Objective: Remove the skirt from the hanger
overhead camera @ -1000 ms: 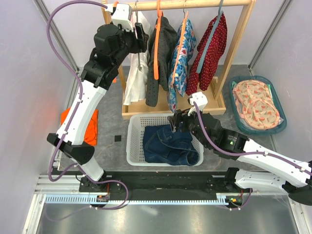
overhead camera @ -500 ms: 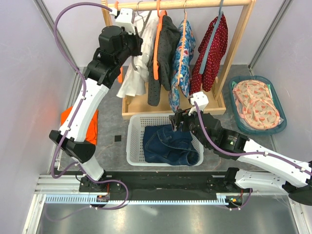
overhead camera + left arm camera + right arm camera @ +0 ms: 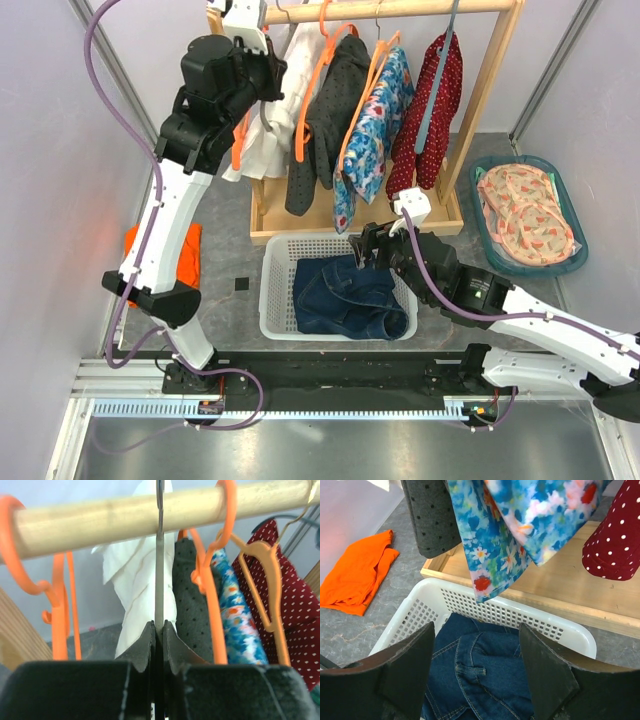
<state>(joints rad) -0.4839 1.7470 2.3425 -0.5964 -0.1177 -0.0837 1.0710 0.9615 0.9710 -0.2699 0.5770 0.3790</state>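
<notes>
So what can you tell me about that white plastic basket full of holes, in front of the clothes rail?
The white plastic basket is a rectangular tub with rounded corners, a smooth rim and walls pierced in a fine square grid. It stands upright on the grey tabletop, just in front of the wooden rack base; whether they touch is unclear. A crumpled blue denim garment fills most of it. The right gripper hovers open over its far rim, seemingly clear of it.
</notes>
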